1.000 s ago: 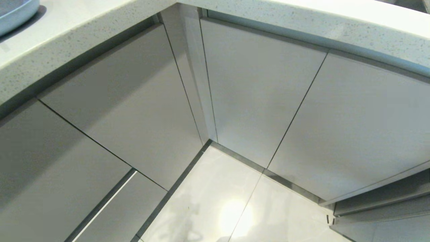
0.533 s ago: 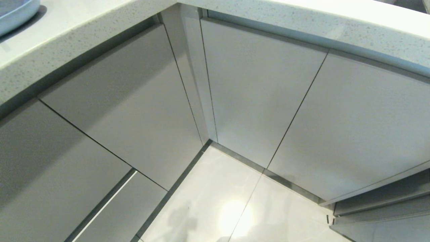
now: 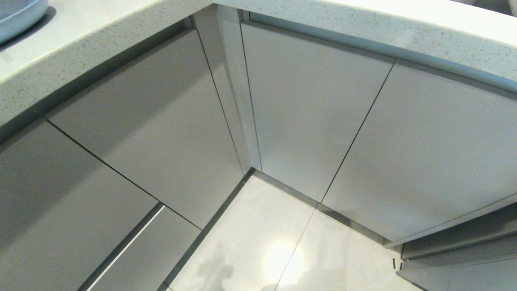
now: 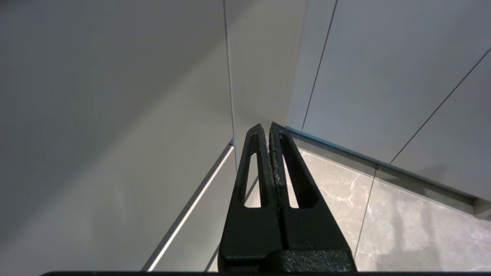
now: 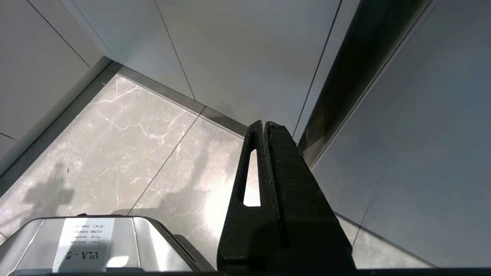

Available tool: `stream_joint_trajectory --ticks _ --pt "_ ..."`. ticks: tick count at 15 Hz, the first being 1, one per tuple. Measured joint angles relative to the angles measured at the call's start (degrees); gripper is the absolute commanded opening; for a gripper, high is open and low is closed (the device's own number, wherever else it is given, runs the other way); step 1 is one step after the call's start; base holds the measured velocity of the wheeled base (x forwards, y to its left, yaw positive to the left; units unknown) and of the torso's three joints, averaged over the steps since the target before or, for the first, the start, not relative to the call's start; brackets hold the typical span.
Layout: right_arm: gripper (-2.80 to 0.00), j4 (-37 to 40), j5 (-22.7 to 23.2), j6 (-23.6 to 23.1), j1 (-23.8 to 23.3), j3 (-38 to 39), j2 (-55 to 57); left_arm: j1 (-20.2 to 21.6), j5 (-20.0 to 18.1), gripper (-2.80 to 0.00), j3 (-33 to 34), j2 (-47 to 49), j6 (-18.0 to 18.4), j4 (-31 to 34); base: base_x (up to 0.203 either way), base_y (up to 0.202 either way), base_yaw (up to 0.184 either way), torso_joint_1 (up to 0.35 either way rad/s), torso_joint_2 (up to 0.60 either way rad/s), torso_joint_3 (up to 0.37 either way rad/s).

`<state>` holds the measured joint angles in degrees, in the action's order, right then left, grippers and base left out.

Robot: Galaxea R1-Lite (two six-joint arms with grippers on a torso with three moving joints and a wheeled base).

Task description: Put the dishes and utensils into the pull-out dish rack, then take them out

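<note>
Cabinet fronts [image 3: 315,117]: flat grey handleless panels meeting in an inside corner under the counter; every panel near the corner looks closed; at the far right of the corner one front [image 3: 456,238] stands slightly proud, with a dark gap behind it in the right wrist view; whether that is the pull-out dish rack cannot be told, since no wire basket shows
Countertop [image 3: 363,24]: pale speckled stone running both ways above the corner
Floor [image 3: 282,250]: glossy marbled tile at the foot of the corner, with a bright glare patch
Pale blue plate [image 3: 18,14]: only a rim shows, far left of the corner on the countertop; smooth, rounded lip, matte blue-grey; bowl, chopsticks and spoon are not in view
Left gripper [image 4: 269,126]: fingers pressed together, holding nothing; low in front of the corner, tips towards the plinth
Right gripper [image 5: 264,124]: fingers pressed together, empty; low, right of the corner, beside the proud front
Step in hand, as a judgement: nothing is loaded or out; the rack would need pulling out first; hook the top edge of the right front, pull straight, keep clear of the neighbouring panels
</note>
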<state>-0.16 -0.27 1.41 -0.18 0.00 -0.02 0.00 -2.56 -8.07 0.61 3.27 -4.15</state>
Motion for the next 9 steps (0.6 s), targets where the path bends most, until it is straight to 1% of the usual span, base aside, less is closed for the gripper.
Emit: stream_joint_trajectory --ticks 2,3,4,6,7,9 --pt "-2.8 0.0 0.0 0.0 0.0 0.0 0.0 0.0 0.1 -2.8 5.4 -0.4 0.5 -4.8 0.0 0.0 0.0 0.0 0.0 0.0" --pt "-2.8 0.0 0.0 0.0 0.0 0.0 0.0 0.0 0.1 -2.8 6.7 -0.5 0.6 -6.3 0.0 0.0 0.0 0.0 0.0 0.0" --pt "-2.8 0.0 0.0 0.0 0.0 0.0 0.0 0.0 0.1 -2.8 7.4 -0.6 0.5 -5.5 0.0 0.0 0.0 0.0 0.0 0.0" --pt "-2.8 0.0 0.0 0.0 0.0 0.0 0.0 0.0 0.2 -2.8 7.9 -0.6 0.4 0.1 0.0 0.0 0.0 0.0 0.0 0.0" --pt "-2.8 0.0 0.0 0.0 0.0 0.0 0.0 0.0 0.1 -2.8 8.0 -0.6 0.2 1.1 0.0 0.0 0.0 0.0 0.0 0.0" --pt "-2.8 0.0 0.0 0.0 0.0 0.0 0.0 0.0 0.2 -2.8 8.0 -0.7 -0.1 0.9 0.0 0.0 0.0 0.0 0.0 0.0"
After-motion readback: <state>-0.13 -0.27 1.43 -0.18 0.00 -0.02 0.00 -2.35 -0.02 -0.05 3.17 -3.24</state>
